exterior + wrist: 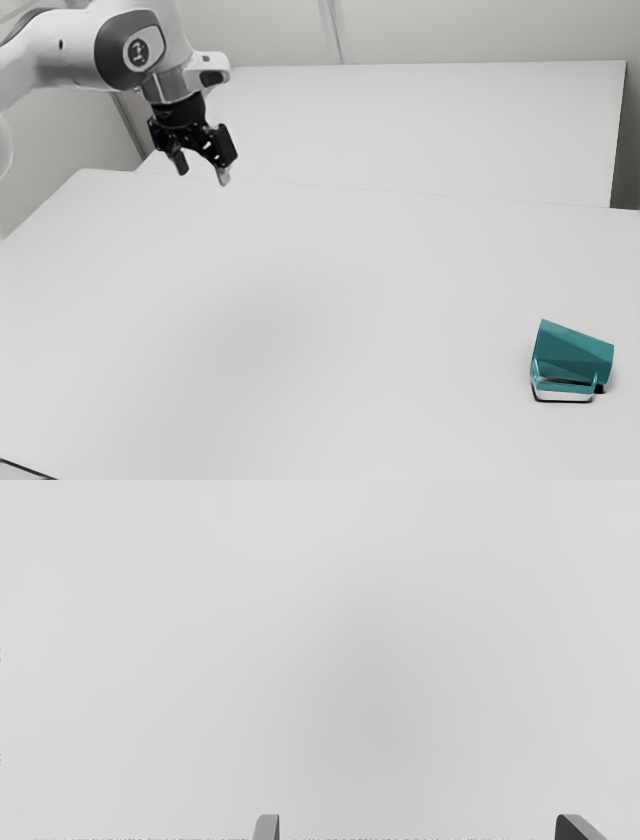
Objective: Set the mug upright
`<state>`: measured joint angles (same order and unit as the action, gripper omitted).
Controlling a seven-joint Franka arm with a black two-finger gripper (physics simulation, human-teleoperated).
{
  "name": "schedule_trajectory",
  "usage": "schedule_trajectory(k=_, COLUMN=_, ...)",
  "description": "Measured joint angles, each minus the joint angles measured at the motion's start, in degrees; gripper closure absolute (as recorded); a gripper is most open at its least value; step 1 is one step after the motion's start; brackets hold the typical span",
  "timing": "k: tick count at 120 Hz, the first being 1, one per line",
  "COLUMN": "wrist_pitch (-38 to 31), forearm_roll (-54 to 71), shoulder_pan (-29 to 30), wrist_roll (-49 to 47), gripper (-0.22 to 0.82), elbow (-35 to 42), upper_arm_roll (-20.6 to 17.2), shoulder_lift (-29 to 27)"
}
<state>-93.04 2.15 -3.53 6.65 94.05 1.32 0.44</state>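
Observation:
My gripper (203,172) hangs high above the table in the exterior view's upper left, far from the mug. In the wrist view the gripper (417,827) is open, its two fingertips wide apart with bare table surface beneath them. A teal mug (573,356) lies tipped on its side on the table near the exterior view's right edge. Its lower side has a white part outlined in black. Which end is its opening I cannot tell for certain.
The white table (300,300) stretches between the arm and the mug. Behind it, in the exterior view, stands a pale panel (420,125) against the walls. A dark line crosses the exterior view's lower left corner.

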Motion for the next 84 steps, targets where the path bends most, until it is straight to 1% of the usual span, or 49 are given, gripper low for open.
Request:
schedule_trajectory(k=16, wrist_pitch=-0.20, forearm_roll=0.30, shoulder_pan=0.39, wrist_roll=-0.03, gripper=0.00, elbow=0.62, upper_arm_roll=0.59, shoulder_lift=-1.24)
schedule_trajectory(k=28, wrist_pitch=-1.62, forearm_roll=-0.77, shoulder_pan=0.72, wrist_roll=-0.18, gripper=0.00, elbow=1.38, upper_arm_roll=1.17, shoulder_lift=-0.38)
schedule_trajectory(k=32, wrist_pitch=-2.55, forearm_roll=-1.23, shoulder_pan=0.84, wrist_roll=-0.35, gripper=0.00, elbow=2.28, upper_arm_roll=1.35, shoulder_lift=-0.26)
schedule_trajectory(k=45, wrist_pitch=-6.70, forearm_roll=-3.98, shoulder_pan=-0.82, wrist_roll=-1.00, gripper=0.00, elbow=6.11, upper_arm_roll=4.04, shoulder_lift=-0.23)
schedule_trajectory(k=63, wrist_pitch=-13.03, forearm_roll=-8.89, shoulder_pan=-0.74, wrist_roll=-1.73, gripper=0.00, elbow=7.57, upper_arm_roll=4.72, shoulder_lift=2.61)
schedule_trajectory(k=70, wrist_pitch=-15.48, forearm_roll=-10.55, shoulder_pan=-2.74, wrist_roll=-2.00, gripper=0.00, elbow=7.63, upper_arm_roll=4.76, shoulder_lift=4.06)
schedule_trajectory(k=84, wrist_pitch=-20.37, forearm_roll=-14.31, shoulder_pan=-10.02, wrist_roll=-2.57, gripper=0.00, elbow=7.66, upper_arm_roll=4.74, shoulder_lift=7.35)
